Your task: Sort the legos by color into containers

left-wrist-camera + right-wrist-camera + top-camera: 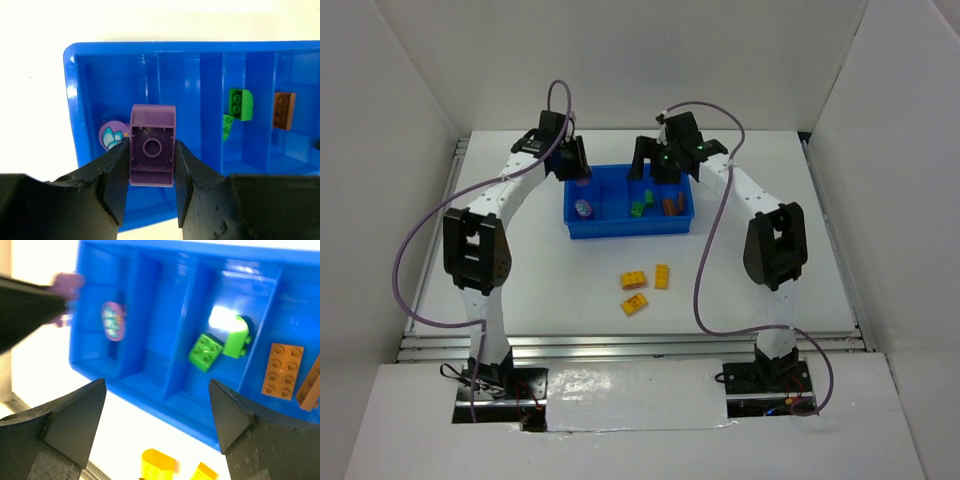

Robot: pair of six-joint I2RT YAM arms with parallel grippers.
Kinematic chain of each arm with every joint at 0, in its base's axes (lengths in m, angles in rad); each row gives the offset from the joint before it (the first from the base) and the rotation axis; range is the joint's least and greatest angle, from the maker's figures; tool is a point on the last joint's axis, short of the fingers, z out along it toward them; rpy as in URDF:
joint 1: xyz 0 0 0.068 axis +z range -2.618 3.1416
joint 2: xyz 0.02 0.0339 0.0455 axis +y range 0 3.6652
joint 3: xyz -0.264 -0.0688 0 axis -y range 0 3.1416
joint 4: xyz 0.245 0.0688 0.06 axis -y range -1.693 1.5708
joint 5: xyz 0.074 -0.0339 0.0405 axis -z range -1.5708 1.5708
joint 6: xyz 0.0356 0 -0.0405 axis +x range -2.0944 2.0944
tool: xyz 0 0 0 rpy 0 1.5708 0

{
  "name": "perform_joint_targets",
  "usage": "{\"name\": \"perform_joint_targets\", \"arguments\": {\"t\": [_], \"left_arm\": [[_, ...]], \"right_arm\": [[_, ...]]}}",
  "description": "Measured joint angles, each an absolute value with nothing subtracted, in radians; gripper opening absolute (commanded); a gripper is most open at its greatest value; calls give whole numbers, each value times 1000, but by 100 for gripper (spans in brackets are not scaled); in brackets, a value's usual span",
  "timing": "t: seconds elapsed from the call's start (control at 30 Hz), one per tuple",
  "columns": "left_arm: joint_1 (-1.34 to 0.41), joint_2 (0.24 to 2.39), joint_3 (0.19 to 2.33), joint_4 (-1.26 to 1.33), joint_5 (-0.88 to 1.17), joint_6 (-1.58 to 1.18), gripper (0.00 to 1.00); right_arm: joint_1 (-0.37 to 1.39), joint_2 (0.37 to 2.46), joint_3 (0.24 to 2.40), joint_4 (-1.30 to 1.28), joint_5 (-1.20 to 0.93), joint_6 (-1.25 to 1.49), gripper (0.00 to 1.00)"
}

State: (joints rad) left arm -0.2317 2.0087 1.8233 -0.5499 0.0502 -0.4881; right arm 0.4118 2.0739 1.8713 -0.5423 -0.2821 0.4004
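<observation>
My left gripper [152, 167] is shut on a purple brick [152, 145], held above the left end compartment of the blue tray [70, 100]. A lilac printed brick [111, 134] lies in that compartment. Two green bricks [205, 352] lie in a middle compartment and two brown bricks [282, 371] in the right one. My right gripper [157, 385] is open and empty, above the tray's far side. Three yellow-orange bricks [635, 281] lie on the table in front of the tray [628, 228]. In the top view the left gripper [578, 165] and the right gripper [655, 165] hang over the tray's far side.
White walls enclose the table on three sides. The tray's second compartment from the left [175, 90] holds nothing. A metal rail [620, 345] runs along the near table edge. Cables loop from both arms.
</observation>
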Motion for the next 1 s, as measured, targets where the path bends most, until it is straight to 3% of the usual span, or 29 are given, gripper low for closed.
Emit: {"name": "perform_joint_targets", "arguments": {"t": [0.47, 0.57, 0.63, 0.7, 0.83, 0.87, 1.0], "left_arm": [[-232, 2172, 1893, -600, 28, -448, 3], [-232, 2173, 1892, -610, 24, -448, 33], [-232, 2173, 1893, -609, 24, -448, 42], [-232, 2173, 1893, -613, 30, -447, 72], [-232, 2172, 1898, -613, 39, -448, 77], [-232, 2169, 1898, -614, 39, -448, 87], [-232, 2150, 1898, -614, 38, -449, 88]], "right_arm": [[410, 1850, 1713, -514, -299, 398, 90], [410, 1850, 1694, -517, -294, 395, 90], [410, 1850, 1692, -518, -293, 392, 90], [409, 1849, 1692, -517, -294, 391, 90], [408, 1848, 1692, -517, -296, 391, 90], [408, 1848, 1692, -517, -296, 391, 90], [408, 1848, 1692, -517, -298, 392, 90]]}}
